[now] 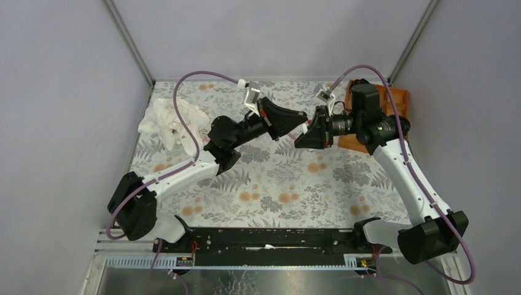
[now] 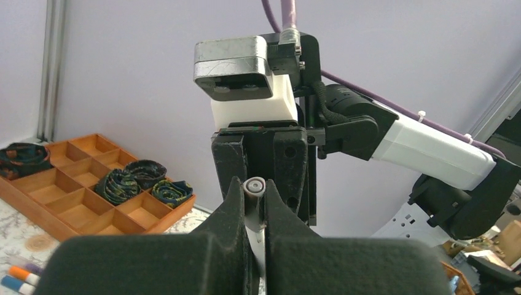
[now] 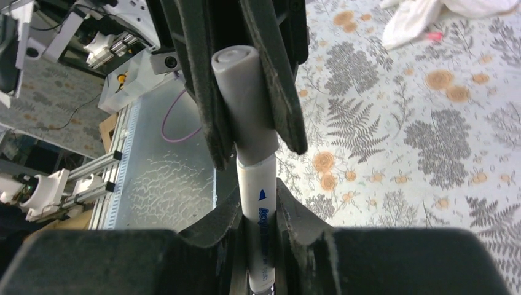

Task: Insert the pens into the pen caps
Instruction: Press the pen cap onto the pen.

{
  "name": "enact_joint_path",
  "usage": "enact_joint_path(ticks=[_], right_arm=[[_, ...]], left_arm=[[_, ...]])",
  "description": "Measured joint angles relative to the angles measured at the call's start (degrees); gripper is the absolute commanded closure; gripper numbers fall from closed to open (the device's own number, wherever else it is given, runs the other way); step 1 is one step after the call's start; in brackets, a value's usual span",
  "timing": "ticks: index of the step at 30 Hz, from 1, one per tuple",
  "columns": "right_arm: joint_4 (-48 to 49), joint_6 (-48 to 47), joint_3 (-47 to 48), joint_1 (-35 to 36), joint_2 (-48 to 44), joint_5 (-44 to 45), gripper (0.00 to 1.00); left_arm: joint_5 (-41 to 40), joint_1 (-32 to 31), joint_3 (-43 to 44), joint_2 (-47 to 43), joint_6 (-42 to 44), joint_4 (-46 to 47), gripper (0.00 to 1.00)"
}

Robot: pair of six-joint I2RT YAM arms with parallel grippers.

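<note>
At the far left corner of the surface (image 1: 276, 190) lies a crumpled white cloth (image 1: 169, 120). A small pinkish-red piece (image 3: 433, 37) sits just beside it, too small to tell whether it is a pen or a cap.

Over the middle of the surface the two arms meet, holding their load clear of the fern print. The left pincer (image 2: 254, 192) is clamped on a grey cap (image 3: 242, 98), with a finger pressed to either side of it. Out of the cap's open end runs a white pen (image 3: 261, 212) with blue lettering, and the right pincer (image 3: 259, 203) is closed around its barrel. Cap and barrel lie in one line and the pen's tip is hidden inside the cap. This pen looks inserted, though I cannot tell whether it is pushed fully home.

At the far right corner an orange tray (image 1: 400, 97) holds dark rolled items (image 2: 120, 184). Just beside it on the surface lie a few loose pens (image 2: 18, 276) with orange, blue and purple ends, too blurred to say if they are capped.

By my reading one pairing is at or near its finish. The loose pens and the piece by the cloth are likely the work left.
</note>
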Motion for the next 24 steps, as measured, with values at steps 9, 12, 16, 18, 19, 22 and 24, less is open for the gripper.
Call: enact_joint_path(ticks=[9,12,16,18,19,22,24], right_arm=[[-5.2,-1.3,0.0,-0.8,0.0,6.2,1.0],[-3.2,1.8,-0.4,-1.0,-0.1,3.6,1.0],[9.2,11.1,-4.4,-1.5,-0.2,-4.7,1.0],[16.8,16.0,-6.8,-1.7,-0.2,-8.6,1.0],[18.9,17.0,-7.4,-1.9,-0.2,-10.1,1.0],[13.6,10.8,-5.5,-2.4,-0.3,-10.9,1.0],[5.6,3.8,-2.6,-2.0,-0.6,-7.8,1.0]], left_arm=[[-3.1,-1.4,2.7,2.4,0.9,-5.9,1.0],[-4.4,-2.3,1.6,0.9,2.9,-6.9,1.0],[-5.2,-2.6,-1.0,-1.9,4.4,-6.1,1.0],[-4.4,-2.8,-2.1,-3.0,5.0,-6.3,1.0],[-4.1,-2.9,-2.3,-3.3,5.4,-6.4,1.0],[-2.0,-2.9,-2.7,-4.2,6.4,-7.0,1.0],[-1.3,-2.9,-2.9,-4.1,6.2,-6.1,1.0]])
